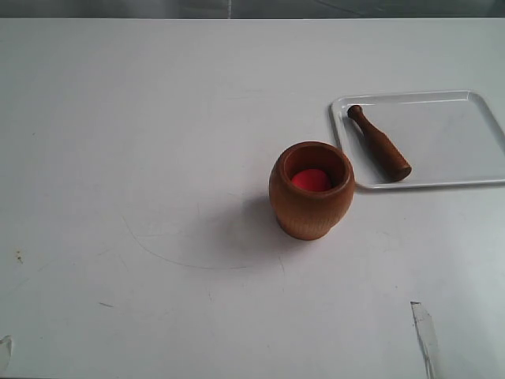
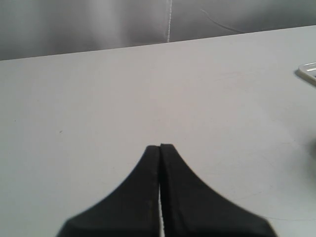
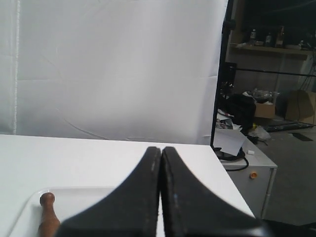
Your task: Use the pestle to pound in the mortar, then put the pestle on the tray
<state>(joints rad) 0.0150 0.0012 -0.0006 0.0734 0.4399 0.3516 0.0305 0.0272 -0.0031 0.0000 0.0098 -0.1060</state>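
The mortar (image 1: pixel 310 192) is warm light-brown wood, and the ball (image 1: pixel 311 180) inside it is bright red. The pestle (image 1: pixel 379 143) is a darker reddish brown. The tray (image 1: pixel 450 138) is plain white. The desk (image 1: pixel 142 142) is pale grey-white, marked by thin dark scratches. The jaws of the left gripper (image 2: pixel 160 146) and right gripper (image 3: pixel 161 148) are matte black.

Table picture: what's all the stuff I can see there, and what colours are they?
table: one, white, under everything
tray: one, white, right side of the table
pestle: one, dark brown, lying on the tray's left part
mortar: one, light brown, upright mid-table by the tray's near left corner
red ball: one, red, inside the mortar
curtain: one, white, behind the table
left end effector: one, black, shut, empty
right end effector: one, black, shut, empty
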